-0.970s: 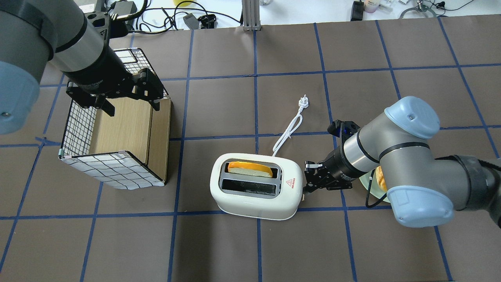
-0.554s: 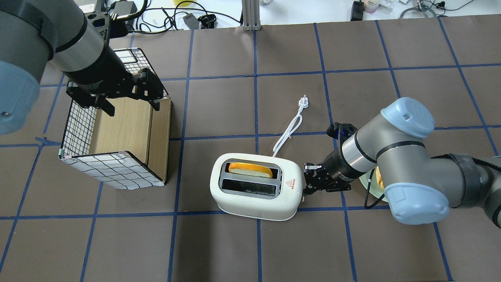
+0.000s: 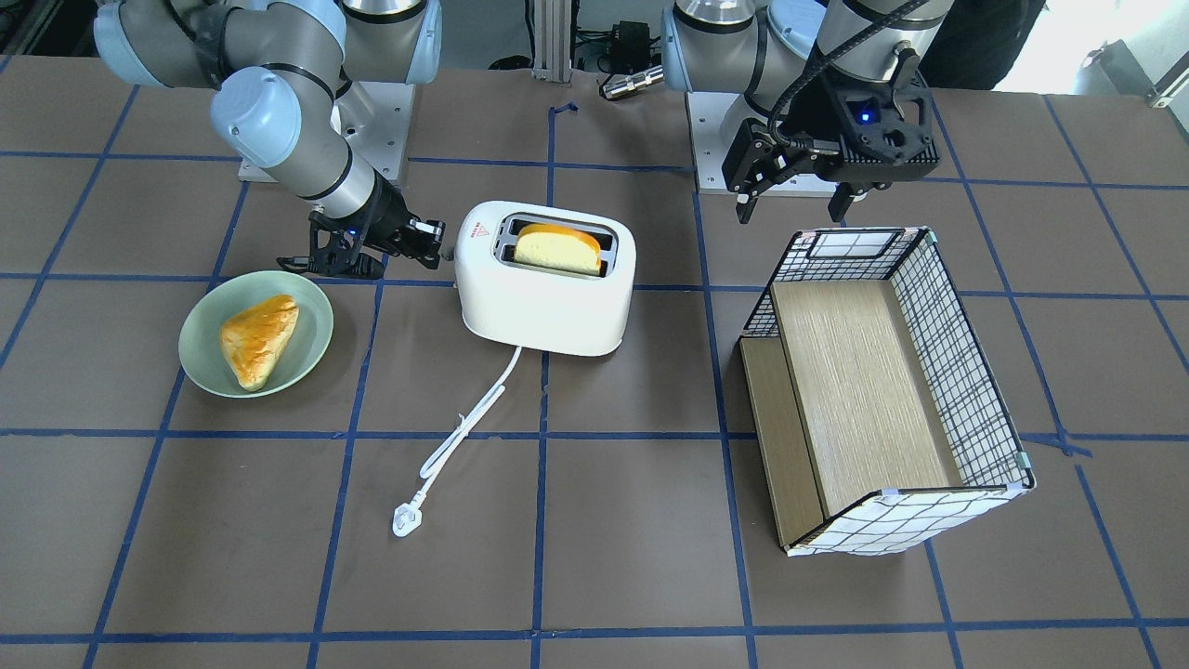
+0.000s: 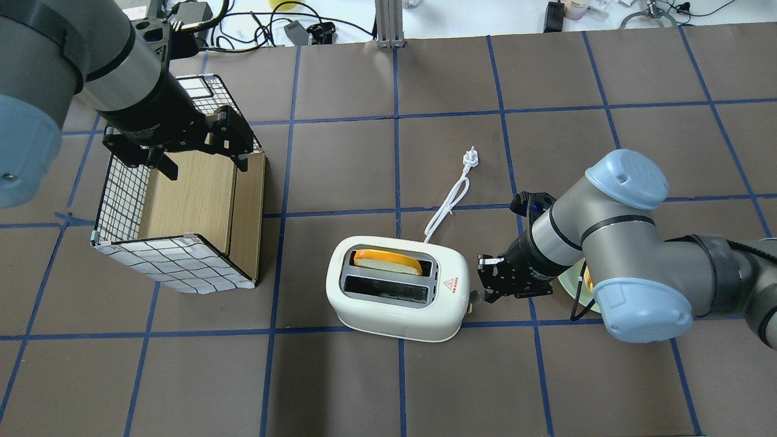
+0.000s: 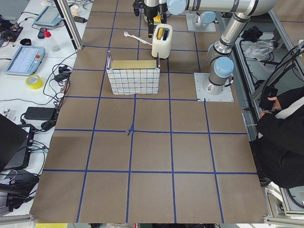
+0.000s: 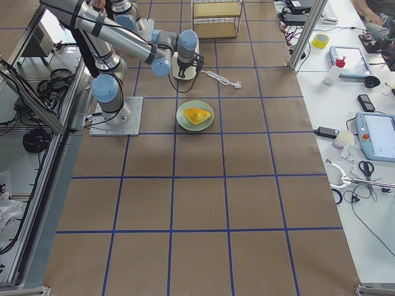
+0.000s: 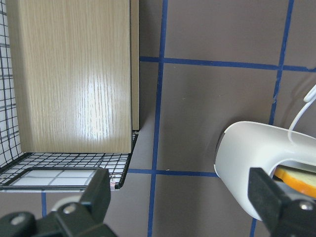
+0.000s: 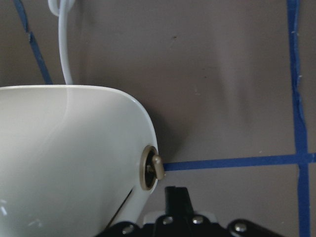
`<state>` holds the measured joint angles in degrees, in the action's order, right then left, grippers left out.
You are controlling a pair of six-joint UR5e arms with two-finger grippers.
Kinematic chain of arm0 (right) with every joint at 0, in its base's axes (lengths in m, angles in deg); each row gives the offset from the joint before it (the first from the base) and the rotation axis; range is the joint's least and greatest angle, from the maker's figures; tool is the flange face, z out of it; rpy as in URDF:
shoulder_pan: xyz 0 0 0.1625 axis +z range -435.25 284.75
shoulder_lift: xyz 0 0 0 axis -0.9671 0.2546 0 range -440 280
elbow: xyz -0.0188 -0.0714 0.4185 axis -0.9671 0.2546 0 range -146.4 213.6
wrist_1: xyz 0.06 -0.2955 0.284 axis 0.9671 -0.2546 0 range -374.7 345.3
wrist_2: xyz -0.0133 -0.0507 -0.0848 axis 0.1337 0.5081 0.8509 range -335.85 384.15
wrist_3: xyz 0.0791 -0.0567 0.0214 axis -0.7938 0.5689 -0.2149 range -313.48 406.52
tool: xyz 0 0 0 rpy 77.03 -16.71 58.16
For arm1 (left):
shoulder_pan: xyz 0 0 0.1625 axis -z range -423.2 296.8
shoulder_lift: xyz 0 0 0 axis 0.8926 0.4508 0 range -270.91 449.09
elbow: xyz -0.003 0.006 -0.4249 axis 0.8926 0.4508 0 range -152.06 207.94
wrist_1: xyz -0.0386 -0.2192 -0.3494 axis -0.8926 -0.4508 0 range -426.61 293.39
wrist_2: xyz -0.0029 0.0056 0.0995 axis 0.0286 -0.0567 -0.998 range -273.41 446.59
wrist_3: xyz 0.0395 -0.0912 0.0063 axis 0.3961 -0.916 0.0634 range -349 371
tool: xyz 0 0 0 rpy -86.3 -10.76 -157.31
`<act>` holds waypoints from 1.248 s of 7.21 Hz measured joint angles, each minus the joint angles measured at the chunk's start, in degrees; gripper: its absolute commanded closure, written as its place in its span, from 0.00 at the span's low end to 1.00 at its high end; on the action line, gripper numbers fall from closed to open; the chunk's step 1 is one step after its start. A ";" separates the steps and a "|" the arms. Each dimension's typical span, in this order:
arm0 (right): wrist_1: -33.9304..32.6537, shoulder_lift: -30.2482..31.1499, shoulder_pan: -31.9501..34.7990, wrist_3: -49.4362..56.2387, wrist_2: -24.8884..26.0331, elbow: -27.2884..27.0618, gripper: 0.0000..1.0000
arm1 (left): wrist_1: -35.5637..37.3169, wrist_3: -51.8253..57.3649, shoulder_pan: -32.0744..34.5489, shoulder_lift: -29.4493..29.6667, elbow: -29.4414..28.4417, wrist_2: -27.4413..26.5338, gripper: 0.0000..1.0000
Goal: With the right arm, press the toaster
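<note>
The white toaster [image 4: 397, 303] stands mid-table with a slice of bread [image 4: 388, 262] in its far slot; it also shows in the front view [image 3: 548, 297]. My right gripper [image 4: 481, 290] sits low at the toaster's right end, fingers together, holding nothing. In the right wrist view its tips [image 8: 177, 197] are just below the end wall's round knob [image 8: 150, 168]. In the front view the right gripper [image 3: 435, 237] is close beside the toaster. My left gripper [image 4: 206, 167] hangs open and empty above the wire basket [image 4: 121, 200].
The toaster's white cord ends in a plug [image 4: 471, 159] on the far side. A green plate [image 3: 200, 348] with a pastry [image 3: 258, 339] lies under my right forearm. The wire basket with wooden shelves [image 3: 966, 372] lies on its side on the left.
The right arm's elbow and wrist have shifted slightly left and toward the far edge, with the gripper staying at the toaster's end. The left arm has not moved.
</note>
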<state>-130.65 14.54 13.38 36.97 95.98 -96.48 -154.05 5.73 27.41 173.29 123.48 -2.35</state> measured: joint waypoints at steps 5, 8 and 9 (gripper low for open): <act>1.81 3.79 -0.15 0.28 16.94 2.82 1.00 | -0.01 0.00 0.00 0.00 0.00 0.00 0.00; 12.71 4.05 0.08 4.37 19.17 17.18 0.20 | 0.01 0.00 0.00 0.00 0.00 0.00 0.00; 13.48 3.88 0.14 6.26 19.17 20.94 0.00 | 0.03 0.00 0.00 0.00 0.00 0.00 0.00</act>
<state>-117.17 18.42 13.52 43.23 115.16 -75.54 -154.02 5.73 27.41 173.29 123.48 -2.35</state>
